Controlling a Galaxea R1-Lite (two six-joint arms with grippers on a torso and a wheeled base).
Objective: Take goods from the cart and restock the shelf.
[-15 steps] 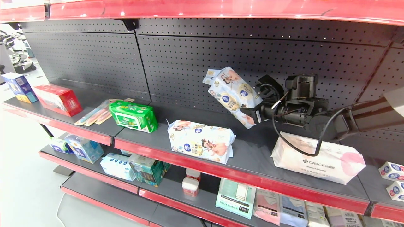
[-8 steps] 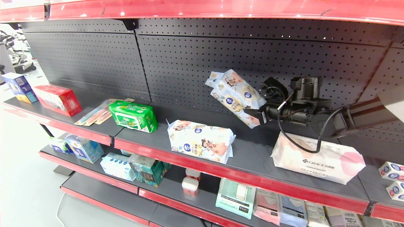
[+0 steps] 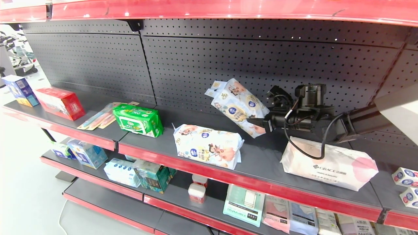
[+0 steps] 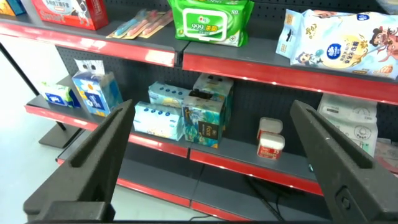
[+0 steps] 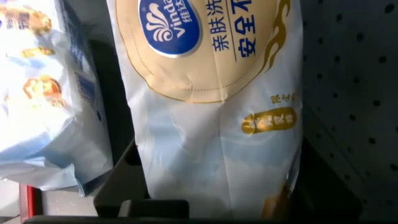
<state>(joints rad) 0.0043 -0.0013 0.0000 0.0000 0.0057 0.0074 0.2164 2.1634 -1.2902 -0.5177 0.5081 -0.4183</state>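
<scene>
My right gripper (image 3: 259,122) is shut on a pale blue cartoon-printed tissue pack (image 3: 236,104), holding it tilted in the air above the middle shelf board (image 3: 261,156), close to the pegboard back. The right wrist view has this held pack (image 5: 211,106) up close. A matching tissue pack (image 3: 207,146) lies on the shelf below and left of it, also seen as the lying pack (image 5: 43,93) and from below (image 4: 339,37). My left gripper (image 4: 214,162) stands open in front of the lower shelves, with nothing between its fingers.
On the same shelf lie a green wipes pack (image 3: 138,120), toothbrushes (image 3: 98,116), a red box (image 3: 60,102), a blue box (image 3: 20,90) and a white-pink pack (image 3: 329,163). Lower shelves hold several boxes and packs (image 3: 153,176). Shelf space between the lying tissue pack and white-pink pack is bare.
My right gripper has carried the held tissue pack lower and a little to the left, nearer the shelf board. Nothing else on the shelves has moved.
</scene>
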